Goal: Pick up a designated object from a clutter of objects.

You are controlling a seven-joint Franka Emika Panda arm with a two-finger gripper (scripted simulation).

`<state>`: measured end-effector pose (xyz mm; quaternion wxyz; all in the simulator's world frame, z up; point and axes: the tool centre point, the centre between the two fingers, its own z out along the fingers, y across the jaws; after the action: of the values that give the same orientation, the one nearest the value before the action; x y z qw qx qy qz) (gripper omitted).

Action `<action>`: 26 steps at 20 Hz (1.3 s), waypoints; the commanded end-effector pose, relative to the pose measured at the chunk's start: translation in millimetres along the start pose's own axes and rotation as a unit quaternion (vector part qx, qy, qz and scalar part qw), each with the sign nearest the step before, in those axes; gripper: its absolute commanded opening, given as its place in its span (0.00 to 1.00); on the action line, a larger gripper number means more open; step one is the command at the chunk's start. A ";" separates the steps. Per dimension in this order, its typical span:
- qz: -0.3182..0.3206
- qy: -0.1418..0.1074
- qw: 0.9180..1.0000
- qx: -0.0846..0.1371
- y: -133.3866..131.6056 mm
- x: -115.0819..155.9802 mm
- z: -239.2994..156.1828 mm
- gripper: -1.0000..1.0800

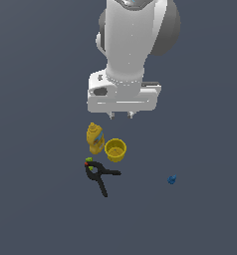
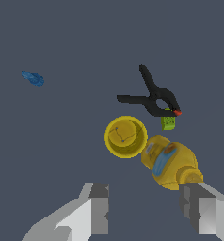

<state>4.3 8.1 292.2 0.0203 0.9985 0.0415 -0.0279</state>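
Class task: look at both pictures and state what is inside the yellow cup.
The yellow cup stands open side up, and the wrist view looks straight into it: only its own yellow floor shows, nothing lies inside. What is beneath its base is covered and cannot be seen.

The arm (image 1: pixel 133 35) is a fat white casing, smooth and rounded, with a grey joint cap bulging at one side. Below it sits a flat, boxy white hand block with a dark slot. The claw (image 1: pixel 120 115) ends in two short, square fingers (image 2: pixel 99 207), pale grey with darker inner faces.
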 end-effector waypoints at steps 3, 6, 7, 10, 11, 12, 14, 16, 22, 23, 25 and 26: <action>-0.022 -0.023 0.999 -0.015 -5.1 4.4 27.0 0.62; -0.043 -0.044 0.998 -0.030 -10.0 7.5 52.0 0.62; -0.051 -0.051 0.997 -0.035 -11.8 8.4 61.6 0.62; -0.078 -0.077 0.993 -0.052 -18.2 10.4 93.7 0.62; -0.087 -0.085 0.991 -0.057 -20.3 10.6 104.2 0.62; -0.096 -0.093 0.989 -0.062 -22.2 10.7 114.1 0.62; -0.112 -0.107 0.985 -0.071 -25.9 10.4 132.2 0.62; -0.126 -0.119 0.982 -0.079 -29.0 9.7 147.9 0.62; -0.155 -0.143 0.973 -0.094 -35.6 6.9 180.6 0.62; -0.158 -0.145 0.972 -0.096 -36.3 6.5 184.0 0.62; -0.163 -0.149 0.970 -0.098 -37.2 5.9 188.9 0.62; -0.164 -0.150 0.970 -0.099 -37.5 5.7 190.4 0.62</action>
<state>-3.2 37.5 103.6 0.1181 0.9568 0.2006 -0.1741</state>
